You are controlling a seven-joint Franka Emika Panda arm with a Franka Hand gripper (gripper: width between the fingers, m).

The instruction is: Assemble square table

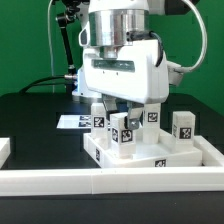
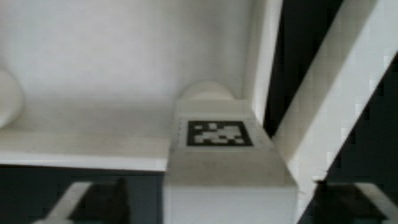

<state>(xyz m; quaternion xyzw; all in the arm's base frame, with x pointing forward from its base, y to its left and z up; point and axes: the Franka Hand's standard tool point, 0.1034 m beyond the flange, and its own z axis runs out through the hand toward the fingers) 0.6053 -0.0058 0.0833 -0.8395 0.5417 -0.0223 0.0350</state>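
The claw [image 1: 125,112] hangs straight down over the middle of the black worktop [image 1: 30,110]. Its jaws are spread, one on each side of an upright white leg [image 1: 125,135]. In the wrist view that same leg [image 2: 222,150] shows its black-and-white tag face-on. A dark gap is visible between the leg and each finger [image 2: 75,202], so the fingers flank it without pinching it.

The leg stands on the tabletop [image 1: 185,152], a white square slab lying rim-up, just toward 5 o'clock from the centre of the exterior view. The wrist view shows the slab's pale inner face and raised rim [image 2: 89,150] behind the leg.

Three more legs stand upright around the claw, each with a tag facing the camera:
- The second leg [image 1: 98,117] is at 9 o'clock from the flanked one, near the slab's far corner.
- The third leg [image 1: 152,115] is at 2 o'clock, close beside the claw.
- The fourth leg [image 1: 183,125] is at 3 o'clock, well clear of the claw.

These three rest on the slab.

The marker board [image 1: 72,122] lies flat on the worktop at 9 o'clock, beyond the second leg. The long white border wall [image 1: 100,182] runs along the 6 o'clock edge, just in front of the tabletop.
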